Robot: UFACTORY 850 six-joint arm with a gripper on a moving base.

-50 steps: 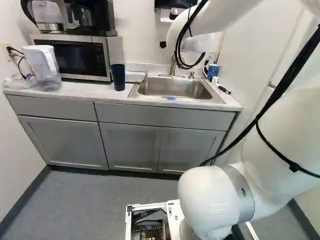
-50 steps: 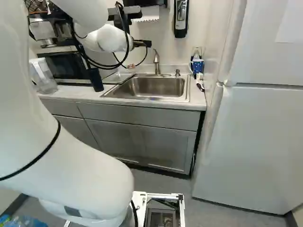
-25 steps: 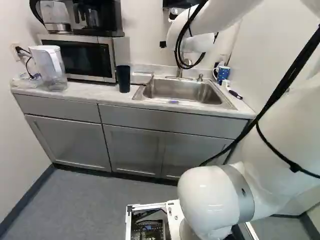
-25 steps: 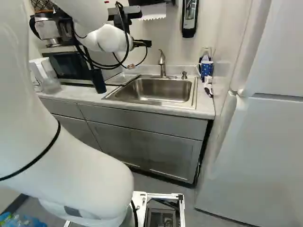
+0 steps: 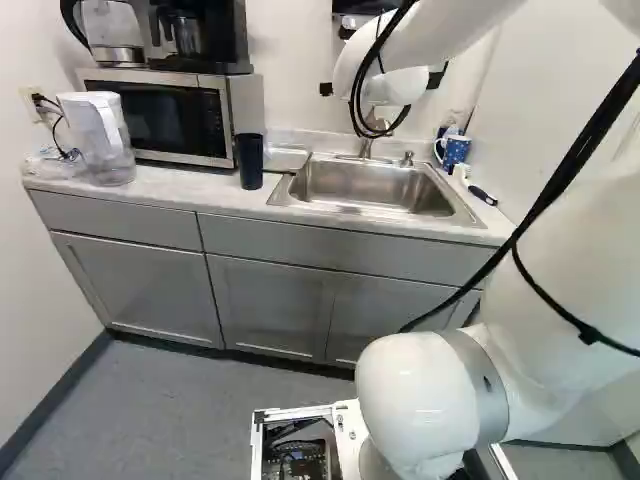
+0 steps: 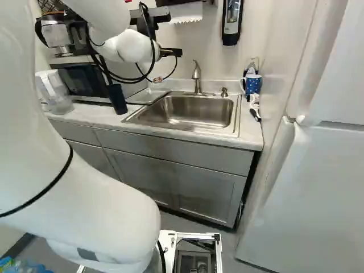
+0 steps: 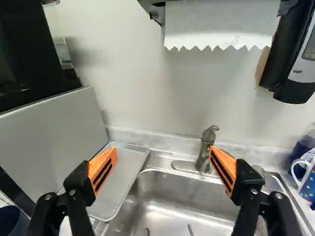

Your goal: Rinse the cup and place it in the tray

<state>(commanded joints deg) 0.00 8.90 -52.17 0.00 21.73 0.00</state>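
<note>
Counter, dark cup and dotted mug either side of end effector.

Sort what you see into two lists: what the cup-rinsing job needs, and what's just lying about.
For the job:
- sink, faucet, metal tray
- the cup: dark tumbler or dotted mug, unclear which

Just about:
- microwave
- pitcher
- kettle
- paper towel

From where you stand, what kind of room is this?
It looks like a small kitchen, maybe a break room. I can see a shiny metal sink, a silver and black microwave and a clear plastic pitcher with a white top.
</note>
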